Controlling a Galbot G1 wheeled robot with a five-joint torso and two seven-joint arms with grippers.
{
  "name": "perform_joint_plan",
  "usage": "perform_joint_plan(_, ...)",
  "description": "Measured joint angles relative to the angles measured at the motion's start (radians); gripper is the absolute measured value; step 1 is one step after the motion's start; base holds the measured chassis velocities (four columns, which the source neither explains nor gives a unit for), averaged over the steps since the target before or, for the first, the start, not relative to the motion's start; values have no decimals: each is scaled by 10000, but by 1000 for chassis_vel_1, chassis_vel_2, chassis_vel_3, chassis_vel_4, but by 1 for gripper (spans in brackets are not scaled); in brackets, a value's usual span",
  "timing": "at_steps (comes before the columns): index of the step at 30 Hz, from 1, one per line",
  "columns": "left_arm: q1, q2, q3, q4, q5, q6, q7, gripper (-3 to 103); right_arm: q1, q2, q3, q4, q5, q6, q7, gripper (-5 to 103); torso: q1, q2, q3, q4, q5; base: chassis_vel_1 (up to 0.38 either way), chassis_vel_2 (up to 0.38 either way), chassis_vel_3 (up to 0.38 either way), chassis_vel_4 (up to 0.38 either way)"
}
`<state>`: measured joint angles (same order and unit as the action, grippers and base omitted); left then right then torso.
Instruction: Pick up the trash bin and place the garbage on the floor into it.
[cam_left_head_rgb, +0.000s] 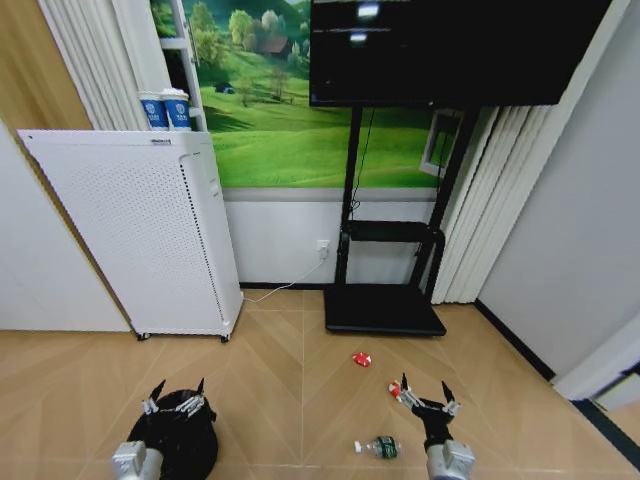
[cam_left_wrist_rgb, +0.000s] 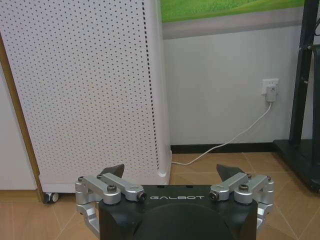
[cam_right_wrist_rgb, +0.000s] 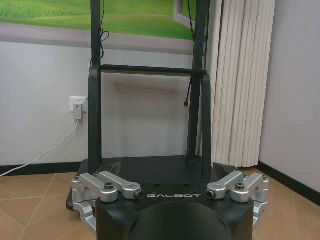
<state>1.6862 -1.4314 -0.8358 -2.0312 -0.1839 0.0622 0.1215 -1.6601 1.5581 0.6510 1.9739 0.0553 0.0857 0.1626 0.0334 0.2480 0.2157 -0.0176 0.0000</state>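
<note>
- The floor (cam_left_head_rgb: 290, 400) is what I have to move over: tan chevron wood, open between my two arms and back to the wall, with a dark border strip along the right wall.
- The white perforated air purifier (cam_left_head_rgb: 150, 235) stands at the back left on small casters, closing off that side; its cord runs to a wall socket (cam_left_head_rgb: 323, 247).
- The black TV stand (cam_left_head_rgb: 385, 300) has its flat base plate lying on the floor at back centre, the nearest hard edge beyond the litter.
- White curtains (cam_left_head_rgb: 470, 200) hang just right of the stand.
- The trash bin (cam_left_head_rgb: 175, 445), black round mesh, stands upright on the floor at the near left, right under my left claw.
- My left claw (cam_left_head_rgb: 177, 392) hovers over the bin's rim, fingers spread apart, gripping nothing.
- My right claw (cam_left_head_rgb: 425, 392) hangs low at the near right, fingers spread apart and empty.
- The garbage is three pieces. The clear bottle (cam_left_head_rgb: 378, 448) with a green label lies on its side just left of my right arm.
- A red-and-white scrap (cam_left_head_rgb: 362, 359) lies in the open, near the stand's base plate.
- A second red scrap (cam_left_head_rgb: 395, 390) sits just beside my right claw's left fingertip.
</note>
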Motion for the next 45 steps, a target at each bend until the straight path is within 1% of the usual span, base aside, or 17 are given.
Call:
perform_joint_plan(9, 8, -10, 2, -5, 19, 13, 0, 100, 12, 2, 19, -12, 5, 6, 0, 100, -106, -333, -229, 0, 0, 0, 0, 0, 0)
perform_joint_plan(16, 27, -13, 0, -28, 19, 22, 0, 100, 6, 21, 30, -16, 6, 22, 1, 100, -199, -682, -484, 0, 0, 0, 0, 0, 0)
perform_joint_plan(21, 27, -13, 1, -28, 28, 21, 4, 100, 3, 23, 50, -22, 7, 35, 1, 100, -236, -821, -587, 0, 0, 0, 0, 0, 0)
perform_joint_plan(23, 17, -2, 7, -28, 38, 19, 17, 100, 2, 23, 64, -25, 10, 39, 4, 100, -277, -942, -666, 0, 0, 0, 0, 0, 0)
perform_joint_plan(27, 10, 1, 9, -28, 41, 18, 21, 100, 3, 24, 66, -29, 11, 40, 4, 100, -293, -992, -699, 0, 0, 0, 0, 0, 0)
perform_joint_plan(29, 9, 6, 10, -28, 60, 18, 29, 100, 2, 27, 67, -37, 13, 45, 6, 100, -313, -1098, -785, 0, 0, 0, 0, 0, 0)
perform_joint_plan(37, 15, 0, 3, -29, 120, 3, 47, 100, 21, -1, 70, -44, 26, 50, 11, 100, -330, -1255, -897, 0, 0, 0, 0, 0, 0)
perform_joint_plan(38, 14, 2, -10, -23, 138, -122, 34, 100, 29, -32, 73, -48, 42, 50, 14, 100, -330, -1352, -986, 0, -1, 0, 0, 0, 0)
perform_joint_plan(39, 14, 2, -10, -23, 138, -122, 34, 100, 29, -32, 73, -48, 42, 50, 14, 100, -330, -1352, -986, 0, -1, 0, 0, 0, 0)
perform_joint_plan(40, 53, 51, -81, -40, 139, -398, 37, 100, 43, -55, 79, -63, 52, 50, 15, 100, -331, -1401, -1038, -2, -1, 0, 0, 0, 0)
perform_joint_plan(41, 183, 114, -169, -141, 313, -443, 35, 100, 59, -60, 82, -78, 56, 50, 16, 100, -331, -1417, -1056, -4, -2, 0, 0, 0, 0)
perform_joint_plan(42, 183, 114, -169, -141, 313, -443, 35, 100, 59, -60, 82, -78, 56, 50, 16, 100, -331, -1417, -1056, -4, -2, 0, 0, 0, 0)
perform_joint_plan(43, 511, 217, -316, -374, 397, -240, -65, 100, 91, -59, 88, -103, 63, 50, 19, 100, -332, -1424, -1067, -4, -1, 0, 0, 0, 0)
perform_joint_plan(44, 887, 297, -466, -663, 264, 153, -297, 100, 109, -52, 95, -120, 72, 50, 23, 100, -332, -1426, -1071, -3, -3, 0, 0, 0, 0)
perform_joint_plan(45, 887, 297, -466, -663, 264, 153, -297, 100, 109, -52, 95, -120, 72, 50, 23, 100, -332, -1426, -1071, -3, -3, 0, 0, 0, 0)
